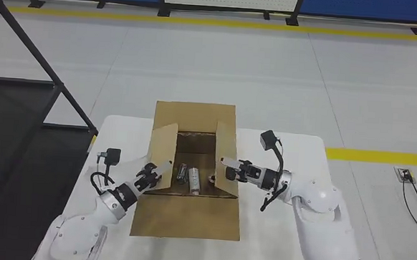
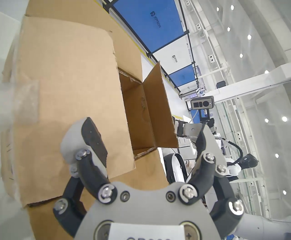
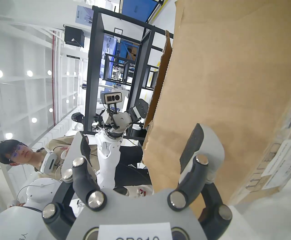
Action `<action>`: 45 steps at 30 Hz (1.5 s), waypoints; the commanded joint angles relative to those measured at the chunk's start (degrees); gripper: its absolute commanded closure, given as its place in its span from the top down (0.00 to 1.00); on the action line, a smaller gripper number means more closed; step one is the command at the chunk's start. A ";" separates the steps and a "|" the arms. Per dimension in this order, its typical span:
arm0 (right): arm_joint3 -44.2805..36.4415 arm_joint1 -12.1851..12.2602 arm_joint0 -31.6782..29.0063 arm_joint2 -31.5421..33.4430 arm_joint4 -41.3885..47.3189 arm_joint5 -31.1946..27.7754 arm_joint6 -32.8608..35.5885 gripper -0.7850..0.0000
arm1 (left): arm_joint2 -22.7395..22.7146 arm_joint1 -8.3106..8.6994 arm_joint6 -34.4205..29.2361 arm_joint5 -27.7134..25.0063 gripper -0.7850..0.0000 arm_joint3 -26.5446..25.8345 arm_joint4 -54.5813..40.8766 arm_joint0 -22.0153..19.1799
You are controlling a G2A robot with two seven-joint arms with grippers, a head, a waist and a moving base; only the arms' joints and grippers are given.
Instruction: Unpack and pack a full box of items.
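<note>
I'm holding my left arm (image 1: 115,196) stretched forward and inward, with the left gripper (image 1: 162,166) at its end and the fingers (image 2: 92,134) spread wide. I'm holding my right arm (image 1: 302,189) bent in from the other side, the right gripper (image 1: 226,163) pointing back toward the left one, fingers spread wide too. The two grippers are facing each other, near but not touching.

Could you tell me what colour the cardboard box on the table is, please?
The box is plain brown, seen best in the top view.
</note>
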 commanded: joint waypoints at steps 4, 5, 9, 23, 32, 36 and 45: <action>0.87 -0.08 0.11 -1.91 -0.12 1.20 -3.09 1.00 | 0.01 -0.05 1.06 -0.36 1.00 -0.85 -1.38 0.38; 1.72 -0.13 0.75 -2.70 -0.18 1.61 -4.03 1.00 | 0.23 -0.04 1.14 0.07 1.00 -0.94 -1.00 0.24; 5.73 -0.33 3.57 -5.68 0.54 1.46 -5.66 1.00 | 2.26 -0.07 0.48 1.92 1.00 -0.23 1.02 -1.32; 9.06 0.21 5.50 -12.21 -7.81 -3.66 -13.02 1.00 | 8.18 -0.48 -0.23 4.04 1.00 6.15 3.45 -6.07; 7.41 0.66 5.01 -14.94 -15.11 -0.79 -18.30 1.00 | 8.42 -0.35 -0.40 3.64 1.00 6.76 3.57 -5.74; 7.85 0.76 5.76 -16.09 -16.58 -0.32 -18.69 1.00 | 8.26 -0.24 -0.58 3.54 1.00 6.79 3.76 -5.25; 8.42 1.04 6.68 -16.96 -15.23 -0.65 -18.40 1.00 | 8.26 -0.07 -0.84 3.47 1.00 6.41 3.78 -4.80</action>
